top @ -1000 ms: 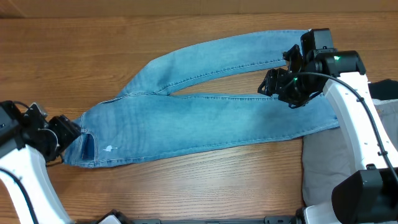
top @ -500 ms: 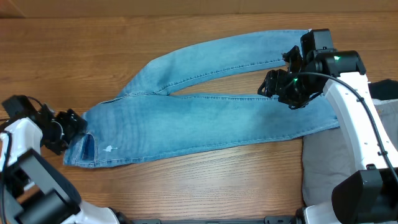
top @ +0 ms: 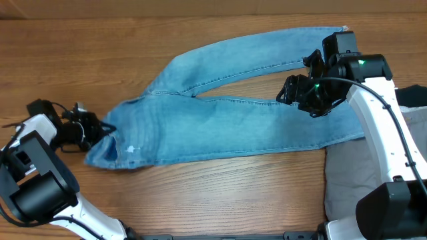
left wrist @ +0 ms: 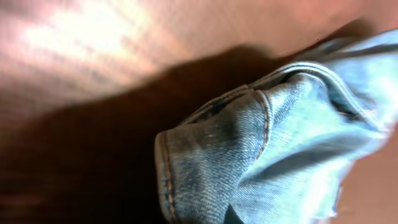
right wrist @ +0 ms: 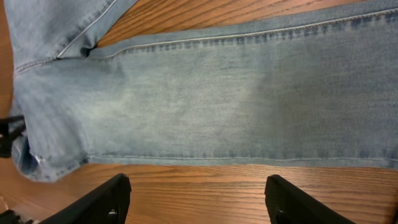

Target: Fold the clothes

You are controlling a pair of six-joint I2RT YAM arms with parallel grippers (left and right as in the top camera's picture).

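Observation:
Light-blue denim jeans [top: 227, 127] lie spread across the wooden table, waistband to the left and both legs running right. My left gripper [top: 101, 131] is shut on the waistband corner. In the left wrist view the bunched, stitched waistband [left wrist: 249, 143] fills the right half of the frame and hides the fingers. A small white mark [top: 131, 148] shows near the waist. My right gripper [top: 299, 93] hovers over the legs near the hems, open. In its wrist view the two black fingers [right wrist: 102, 200] stand wide apart over bare wood, below the lower leg [right wrist: 236, 99].
Grey trousers [top: 353, 180] lie at the right front of the table beside the right arm. A black garment [top: 415, 97] peeks out at the right edge. The right arm's white link [top: 387, 133] crosses above the grey trousers.
My left gripper has swung in from the left edge and shut on the waistband. The waist end has shifted right and bunched; the upper leg slid right. The right arm is unmoved.

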